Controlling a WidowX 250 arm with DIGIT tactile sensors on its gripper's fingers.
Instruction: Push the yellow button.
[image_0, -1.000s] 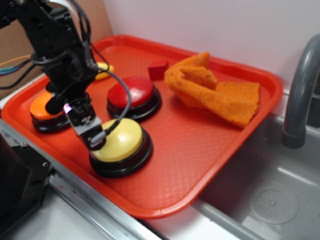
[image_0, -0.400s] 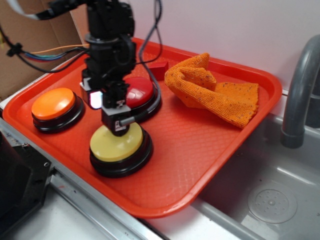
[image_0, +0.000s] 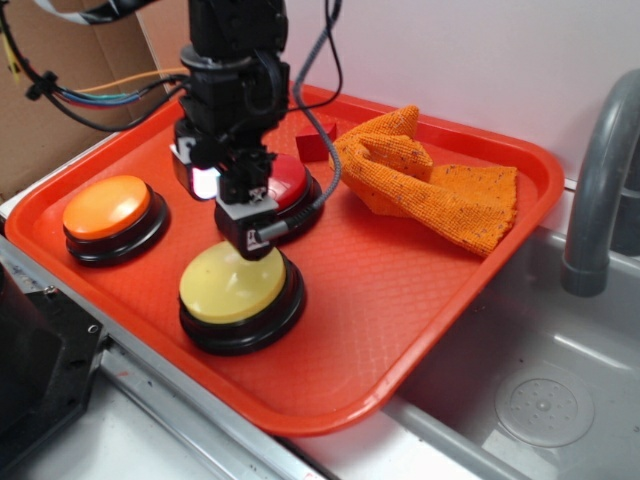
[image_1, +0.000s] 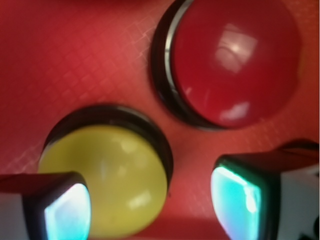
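- Pincer (image_0: 250, 238) hung just above the yellow button's (image_0: 233, 283) far edge, fingers spread wide and empty, apparently moving away from the button.
- Red button (image_1: 235, 60) sat just beside.

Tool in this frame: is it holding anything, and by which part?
Nothing is held. The tool hangs just above the far edge of the yellow button, and the wrist view shows its two fingers spread apart with only tray and part of the yellow button between them.
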